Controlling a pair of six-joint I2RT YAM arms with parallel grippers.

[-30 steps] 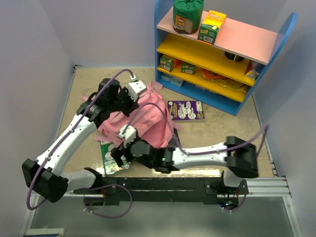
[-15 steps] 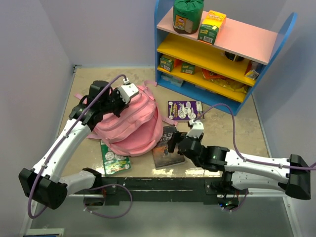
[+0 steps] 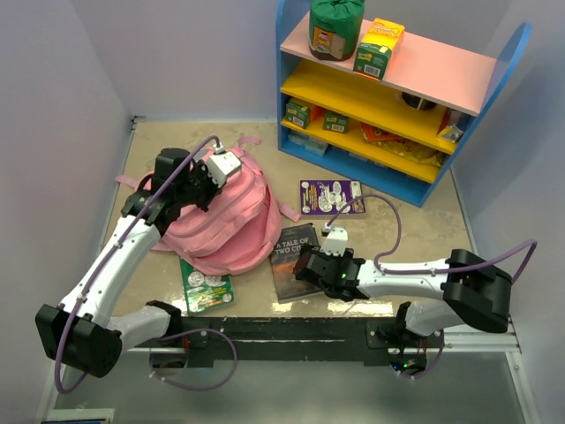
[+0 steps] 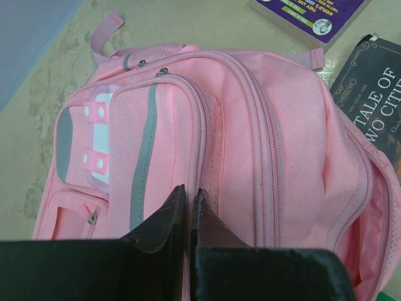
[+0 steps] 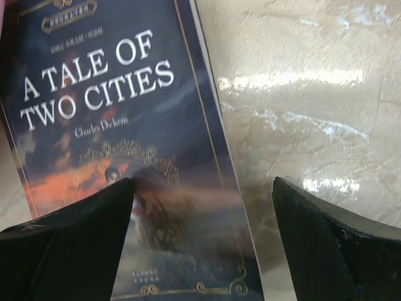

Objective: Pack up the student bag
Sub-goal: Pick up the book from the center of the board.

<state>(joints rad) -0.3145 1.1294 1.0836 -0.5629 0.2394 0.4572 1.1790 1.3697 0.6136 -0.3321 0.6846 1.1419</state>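
Here the student bag (image 3: 228, 223) lies on the left half of the tabletop (image 3: 402, 231), front pockets up, with a strap trailing toward the far wall. The left jaws are pressed together, tips down on the bag's front (image 4: 250, 144) beside the grey-striped pocket. Whether they nip any cloth cannot be told. In the left wrist view the bag's main zip gapes at the right, showing pink lining.

Just beside that side lies a dark book (image 3: 292, 251), "A Tale of Two Cities", its corner hidden behind the bag. The right jaws hang spread wide over it. One finger is above the cover (image 5: 119, 157), the other above bare tabletop (image 5: 313, 94), so they straddle the book's long edge and hold nothing.

A purple book (image 3: 331, 196) lies farther back, near the foot of a blue shelf unit (image 3: 521, 53). A green printed packet (image 3: 205, 288) rests near the tabletop's front edge, partly tucked under the bag. The shelf unit carries a green pouch (image 3: 335, 28) and a yellow-green carton (image 3: 380, 46) on top, with small packets on the yellow boards below.
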